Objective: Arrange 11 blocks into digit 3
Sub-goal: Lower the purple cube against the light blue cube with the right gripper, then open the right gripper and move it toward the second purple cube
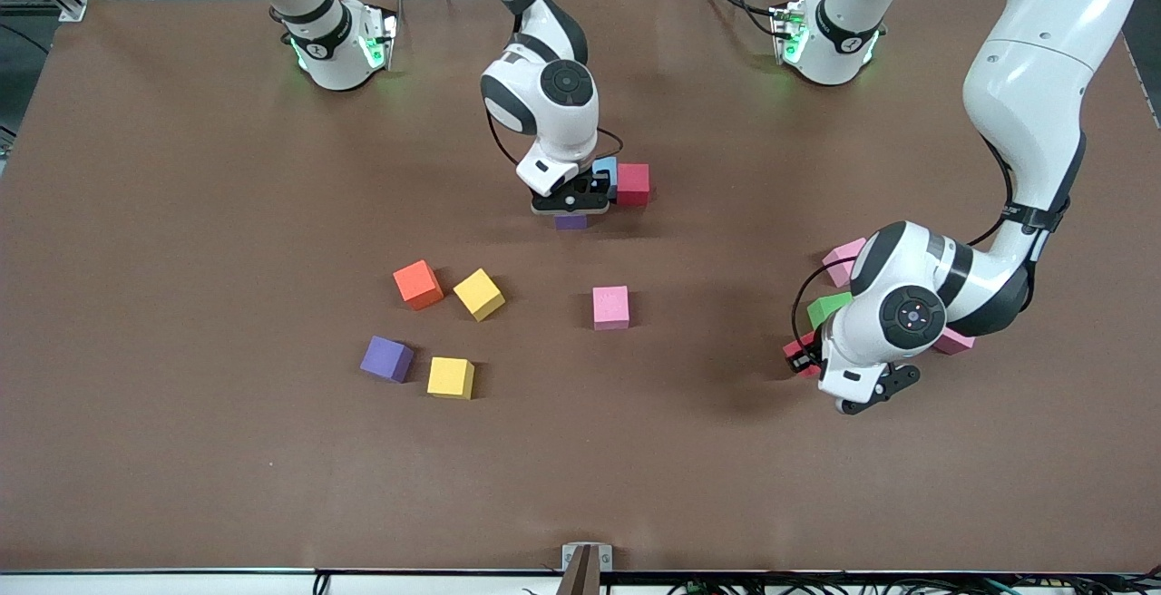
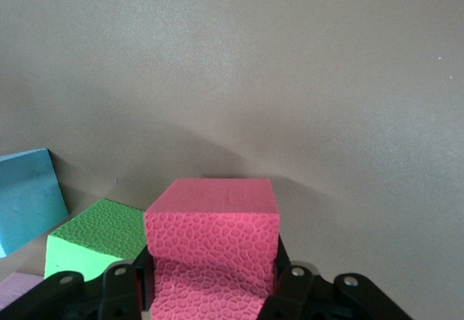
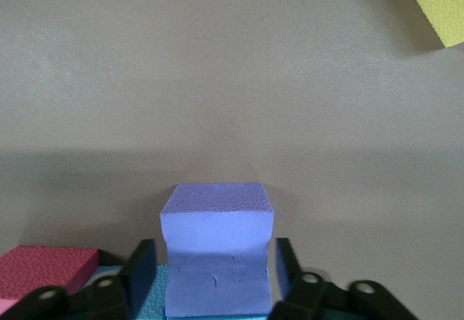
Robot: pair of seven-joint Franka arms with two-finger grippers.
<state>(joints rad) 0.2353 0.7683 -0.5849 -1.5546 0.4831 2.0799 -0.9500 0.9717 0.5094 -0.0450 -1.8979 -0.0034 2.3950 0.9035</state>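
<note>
My right gripper [image 1: 571, 205] [image 3: 215, 262] stands open around a purple block [image 1: 570, 221] [image 3: 216, 240], with a slim gap on each side. That block rests on the table against a light blue block [image 1: 606, 173] [image 3: 145, 298], nearer to the front camera. A red block [image 1: 633, 183] [image 3: 43, 269] sits beside the light blue one. Toward the left arm's end, my left gripper [image 1: 800, 359] [image 2: 212, 269] is shut on a red block [image 1: 798, 350] [image 2: 212, 240], low beside a green block [image 1: 827, 307] [image 2: 94, 236].
Loose blocks lie nearer the front camera: orange [image 1: 418, 284], yellow [image 1: 479, 294], purple [image 1: 387, 358], a second yellow [image 1: 451, 377] and pink [image 1: 610, 307]. By the left arm lie two pink blocks [image 1: 843, 259] [image 1: 952, 341]. A light blue block [image 2: 25, 197] shows in the left wrist view.
</note>
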